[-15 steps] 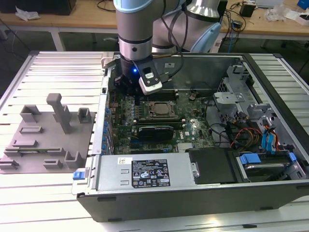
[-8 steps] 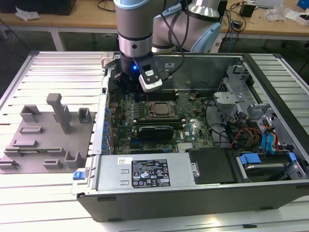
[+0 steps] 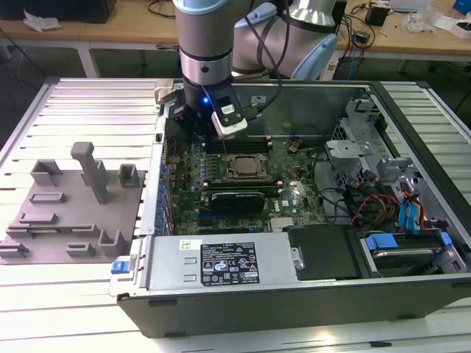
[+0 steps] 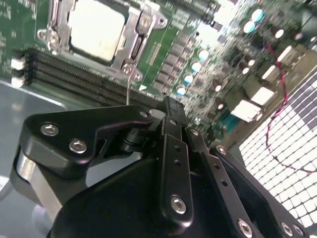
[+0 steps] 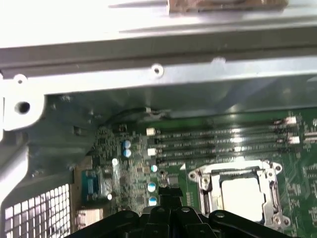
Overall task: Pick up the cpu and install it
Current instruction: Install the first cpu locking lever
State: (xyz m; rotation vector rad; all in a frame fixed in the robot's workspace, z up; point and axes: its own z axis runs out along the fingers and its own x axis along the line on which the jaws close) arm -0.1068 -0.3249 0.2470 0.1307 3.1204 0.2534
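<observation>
Both wrist views, cpu [image 4: 96, 27] in socket [image 4: 132, 47], claw [image 4: 168, 104] closed, empty, exterior view, grey holder plate [image 3: 73, 220] outside case [image 3: 309, 305]

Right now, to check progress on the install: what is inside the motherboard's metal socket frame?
The cpu lies flat inside the socket frame, its silver-white top showing in both wrist views. Whatever is beneath it is covered, so its seating cannot be confirmed.

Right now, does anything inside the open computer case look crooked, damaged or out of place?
Nothing stands out. The small silver square cpu lies flat and straight inside the metal socket frame of the green motherboard.
</observation>
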